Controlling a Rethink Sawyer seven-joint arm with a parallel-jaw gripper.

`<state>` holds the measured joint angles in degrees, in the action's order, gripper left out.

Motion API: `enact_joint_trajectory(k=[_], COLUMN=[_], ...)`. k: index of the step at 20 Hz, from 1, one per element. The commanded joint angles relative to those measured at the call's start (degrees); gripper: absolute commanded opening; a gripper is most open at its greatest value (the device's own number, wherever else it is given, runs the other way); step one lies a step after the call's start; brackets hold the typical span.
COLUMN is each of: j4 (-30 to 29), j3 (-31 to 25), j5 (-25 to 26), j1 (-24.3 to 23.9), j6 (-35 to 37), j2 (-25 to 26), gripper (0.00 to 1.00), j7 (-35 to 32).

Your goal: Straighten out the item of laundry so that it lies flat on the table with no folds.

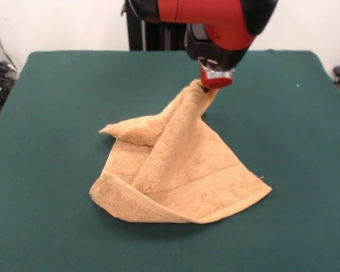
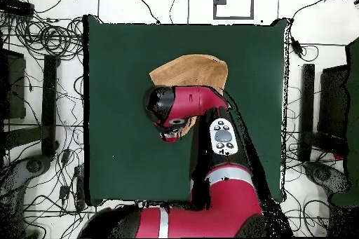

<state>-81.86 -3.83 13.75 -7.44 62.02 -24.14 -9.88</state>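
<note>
While pinched at 1 corner — towel [image 1: 181, 170] hanging beneath hand [image 1: 208, 86]

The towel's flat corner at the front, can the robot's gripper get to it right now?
Probably not yet. The gripper is pinching a raised corner of the towel; nothing else blocks that low corner on the table.

White wall [image 1: 73, 25] behind; pale floor [image 2: 42, 75] strewn with black cables [image 2: 43, 38].
</note>
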Motion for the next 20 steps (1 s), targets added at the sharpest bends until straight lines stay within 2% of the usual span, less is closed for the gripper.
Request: enact_joint_trajectory(k=[1, 8, 11, 16, 20], j4=[-18.3, -28.1, -32.8, -35.9, -34.9], j3=[-4.0, -5.5, -7.1, -6.4, -3.5], j5=[-3.7, -3.9, -4.3, -3.8, -3.3], j1=[0.1, 0.1, -1.8, -2.8, -1.0], j6=[-16.9, -32.4, -37.9, -40.6, -40.9], j2=[-4.6, -12.3, -16.0, -18.0, -16.7], gripper=[0.00, 0.00, 0.00, 0.00, 0.00], j7=[-19.7, -21.7, -20.7, -19.8, -20.6])
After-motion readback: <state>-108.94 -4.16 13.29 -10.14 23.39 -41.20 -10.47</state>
